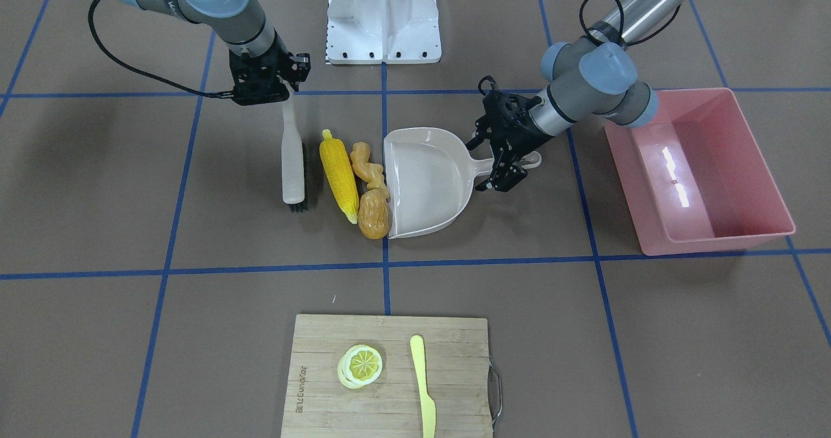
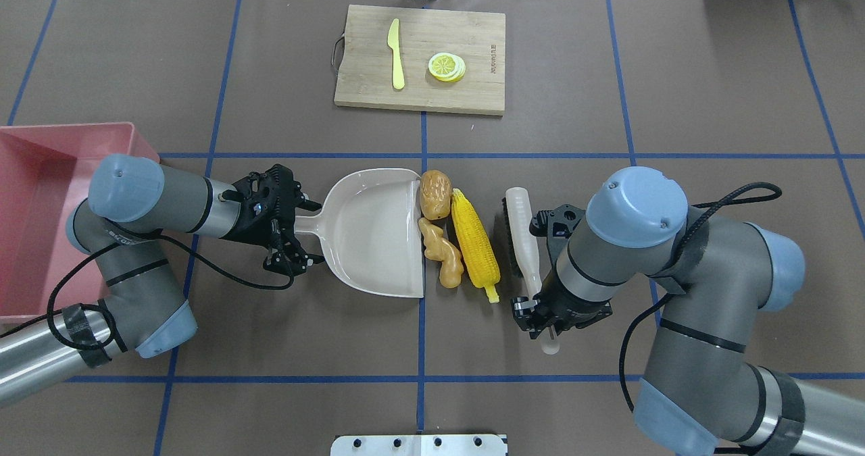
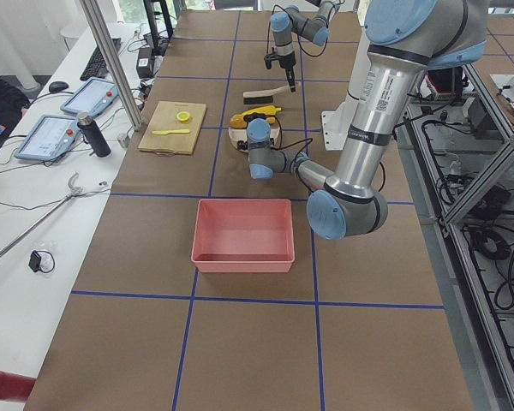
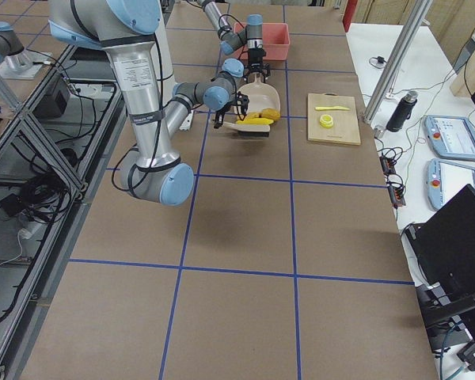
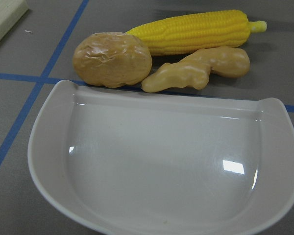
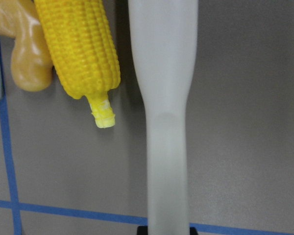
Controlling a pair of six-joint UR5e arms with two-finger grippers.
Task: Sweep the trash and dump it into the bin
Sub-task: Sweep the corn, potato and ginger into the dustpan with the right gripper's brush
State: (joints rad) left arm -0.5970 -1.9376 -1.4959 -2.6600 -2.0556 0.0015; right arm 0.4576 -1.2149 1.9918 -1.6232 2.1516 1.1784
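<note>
The trash lies in a row at the mouth of the beige dustpan [image 2: 372,236]: a yellow corn cob [image 2: 475,248], a tan ginger root [image 2: 442,255] and a brown-orange potato lump [image 2: 435,194]. The potato and the ginger touch the pan's lip, also in the left wrist view [image 5: 161,161]. My right gripper [image 2: 542,315] is shut on the handle of a white brush [image 2: 522,230], which lies just right of the corn. My left gripper [image 2: 312,233] is open, its fingers on either side of the dustpan handle. The pink bin [image 2: 40,199] stands at the far left.
A wooden cutting board [image 2: 473,44] at the table's far side carries a lemon slice [image 2: 446,66] and a pale yellow knife [image 2: 396,54]. The robot's white base plate [image 2: 419,444] is at the near edge. Blue tape lines cross the brown table.
</note>
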